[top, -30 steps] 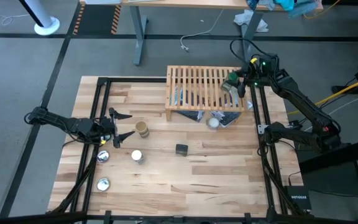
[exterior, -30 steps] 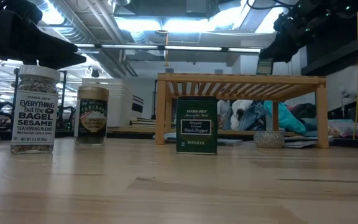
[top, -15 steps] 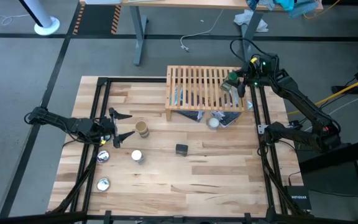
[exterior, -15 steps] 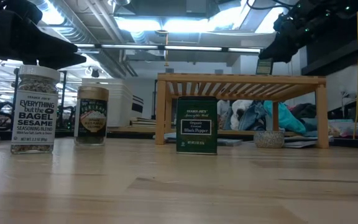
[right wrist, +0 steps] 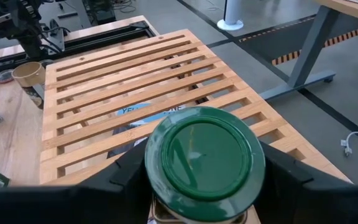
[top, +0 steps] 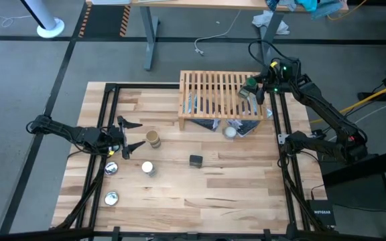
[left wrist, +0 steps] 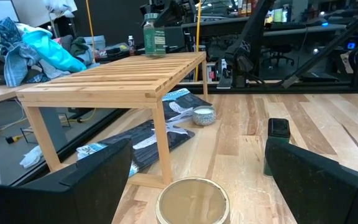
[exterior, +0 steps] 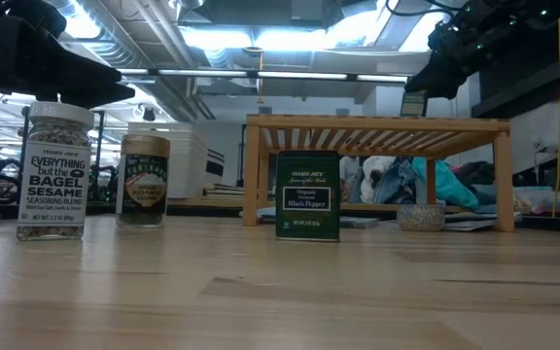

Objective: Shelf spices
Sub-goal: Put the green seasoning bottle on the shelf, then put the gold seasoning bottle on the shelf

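Note:
The green-lidded jar [top: 249, 86] is at the right end of the slatted wooden shelf [top: 210, 97], with my right gripper [top: 254, 91] shut on it. In the low view the jar [exterior: 413, 104] has its base level with the shelf top. My left gripper [top: 134, 135] is open near the table's left side. Its fingers point at the tan-brown jar [top: 153, 139], which stands on the table just beyond the fingertips [left wrist: 191, 200]. The white-capped jar [top: 148, 168] and the dark tin [top: 195, 161] stand on the tabletop. My right gripper pinches the green-lidded jar between its two fingers [right wrist: 126, 169], just under the green lid [right wrist: 197, 152]. The fingers slant down from the table's right side. The jar is upright over the shelf's right end. Whether its base rests on the slats is not visible.
Two flat silver round pieces [top: 111, 169] [top: 111, 197] lie near the table's left edge. A small white bowl [top: 230, 131] and dark flat packets [left wrist: 148, 134] sit at and under the shelf's near side. Black rails [top: 281, 134] run along both table sides.

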